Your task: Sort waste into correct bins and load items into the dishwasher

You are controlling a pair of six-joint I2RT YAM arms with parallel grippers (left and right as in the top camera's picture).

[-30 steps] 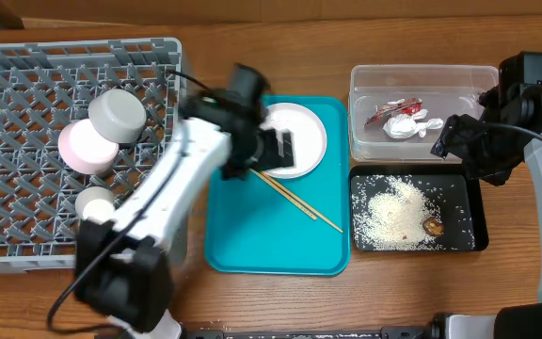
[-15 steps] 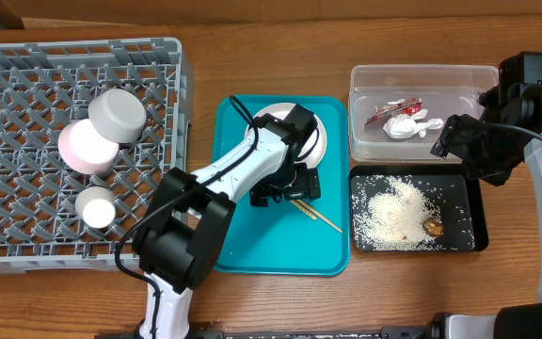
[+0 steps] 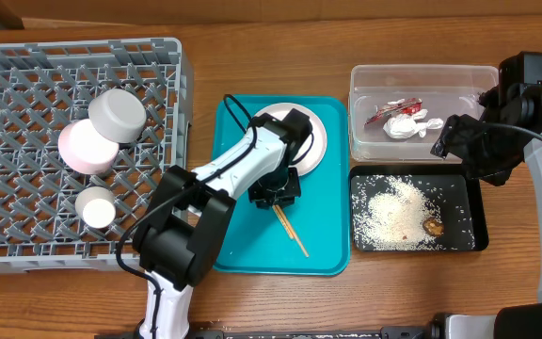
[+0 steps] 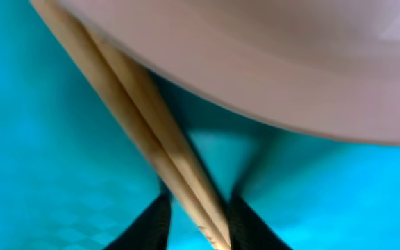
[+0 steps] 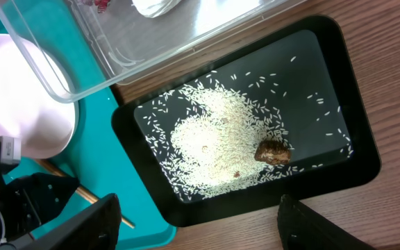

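My left gripper (image 3: 278,193) is low over the teal tray (image 3: 243,245), closing on a pair of wooden chopsticks (image 3: 291,233) just below the white plate (image 3: 301,135). In the left wrist view the chopsticks (image 4: 137,118) run between my black fingers (image 4: 155,223) under the plate's rim (image 4: 269,69). The grey rack (image 3: 26,85) holds the grey bowl (image 3: 119,114), the pink bowl (image 3: 85,149) and the small cup (image 3: 95,206). My right gripper (image 5: 198,208) hangs open, with nothing in it, over the black tray (image 5: 367,167) with rice (image 5: 214,139) and a brown morsel (image 5: 273,151).
The clear tub (image 3: 459,80) at the back right holds the red wrapper (image 3: 387,111) and the white tissue (image 3: 410,125). The black tray (image 3: 478,221) lies right in front of it, against the teal tray's right edge. The right arm (image 3: 534,104) stands at the table's right side.
The left arm came down on the chopsticks. Their free end has swung from pointing right to pointing toward the front. The right arm is unchanged.
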